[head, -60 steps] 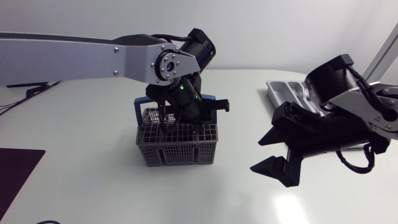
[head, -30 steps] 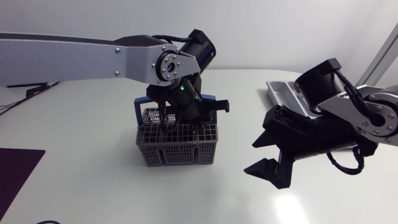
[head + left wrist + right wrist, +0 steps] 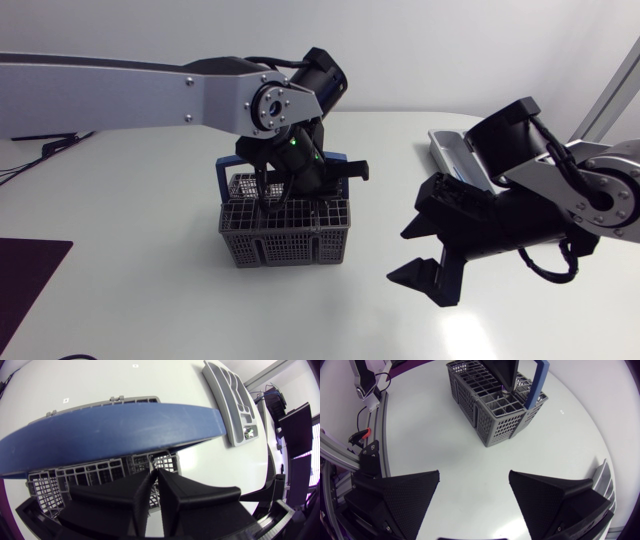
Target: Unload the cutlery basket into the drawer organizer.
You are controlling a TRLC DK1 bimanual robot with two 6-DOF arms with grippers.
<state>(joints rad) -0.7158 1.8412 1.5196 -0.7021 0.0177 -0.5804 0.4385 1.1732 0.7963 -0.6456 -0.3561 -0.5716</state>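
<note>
Plunging the left claw (image 3: 154, 472) straight down into a grey plastic lattice cutlery basket (image 3: 285, 235), just beside the basket's arched blue handle (image 3: 115, 427). Closing that claw's two matte black wedge fingers (image 3: 115, 505) almost flush, with only a thin slit between them, too narrow for telling whether anything is pinched there. Looking from the left wrist onto square basket compartments directly under the fingertips, with the blue handle arching across just ahead of the claw. Showing a long grey moulded drawer organizer (image 3: 232, 402) well ahead of the left claw, beyond the handle, on the white table (image 3: 150, 290). Hovering the right claw (image 3: 474, 474) above bare table, well apart from the basket, with both broad fingers spread wide and gripping nothing. Aiming that open claw toward the basket, standing upright well ahead of the right fingertips, with the left claw dipping into a compartment next to the handle. Placing the drawer organizer just behind the right claw in the head view, partly covered by the right arm (image 3: 560, 190). Lying far off to the left claw's outer side, at the table's near corner: a flat dark purple mat (image 3: 25, 275).
</note>
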